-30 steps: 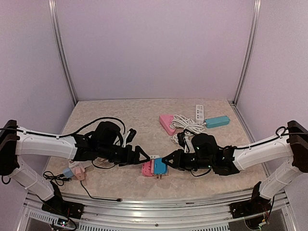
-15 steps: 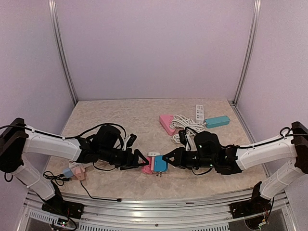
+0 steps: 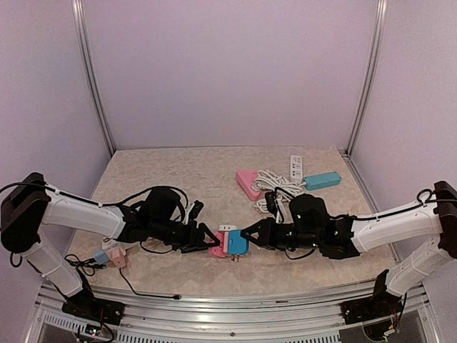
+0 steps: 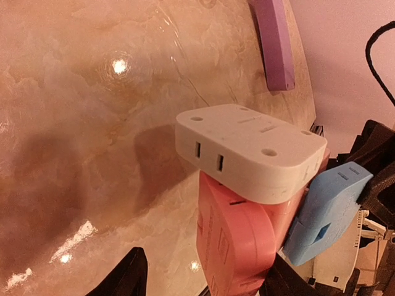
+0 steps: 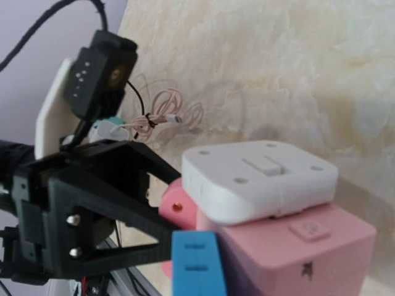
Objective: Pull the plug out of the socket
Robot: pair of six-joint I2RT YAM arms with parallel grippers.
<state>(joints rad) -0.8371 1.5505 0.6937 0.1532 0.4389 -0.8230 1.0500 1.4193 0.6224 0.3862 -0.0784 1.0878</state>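
socket [image 3: 217, 250] pink; plug [image 3: 238, 245] blue; adaptor [image 3: 227, 229] white; table [image 3: 186, 171] beige, marbled

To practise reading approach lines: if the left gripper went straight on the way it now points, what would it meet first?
The pink adapter: it sits between the open fingers of the left gripper, with the white block stacked on it. The blue plug lies just behind, though depth is hard to judge.

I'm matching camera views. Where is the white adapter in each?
Top external: white adapter low centre.
Left wrist: white adapter right of centre.
Right wrist: white adapter right of centre.
Shared landmark: pink adapter touching it, blue adapter alongside.
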